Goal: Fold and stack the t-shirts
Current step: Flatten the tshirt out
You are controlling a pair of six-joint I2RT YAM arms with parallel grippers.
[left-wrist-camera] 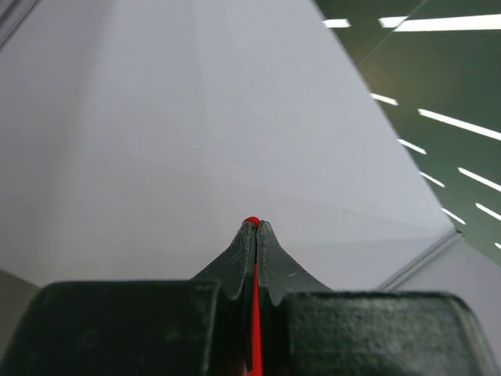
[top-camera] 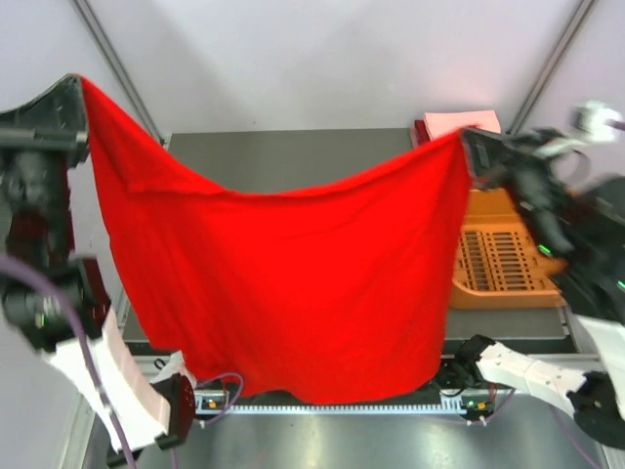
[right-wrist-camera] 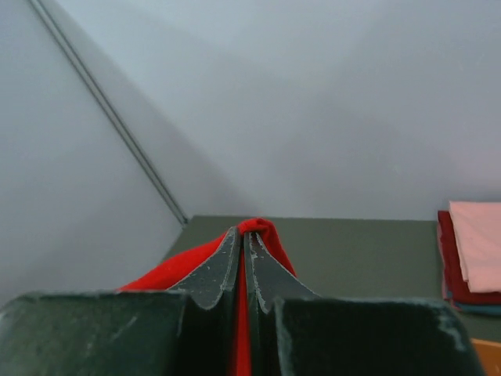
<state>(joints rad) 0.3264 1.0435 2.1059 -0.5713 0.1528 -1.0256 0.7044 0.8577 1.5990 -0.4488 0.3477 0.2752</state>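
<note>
We hold the red t-shirt (top-camera: 293,283) aloft, spread side to side above the surface (top-camera: 283,156): left gripper (top-camera: 80,93) clamped on one top corner, right gripper (top-camera: 469,147) pinching the other, folded stack (top-camera: 459,122) nearer our right side.

Ctr of top view: bright red t-shirt (top-camera: 293,283), plain, no print. Both left gripper (left-wrist-camera: 252,229) & right gripper (right-wrist-camera: 244,233): dark grey-black w/ pale scuff flecks, thin red strip of cloth betw. jaws. At 3 o'clock: basket (top-camera: 503,259), orange, slotted grid pattern. At 1 o'clock, folded stack: salmon-pink shirt (right-wrist-camera: 479,243) on top, dark red shirt (right-wrist-camera: 454,274) under it, grey-blue shirt (right-wrist-camera: 473,309) lowest. Surface: table (top-camera: 293,156), dull grey-green. Behind: walls (top-camera: 322,59), pale grey-white.
</note>
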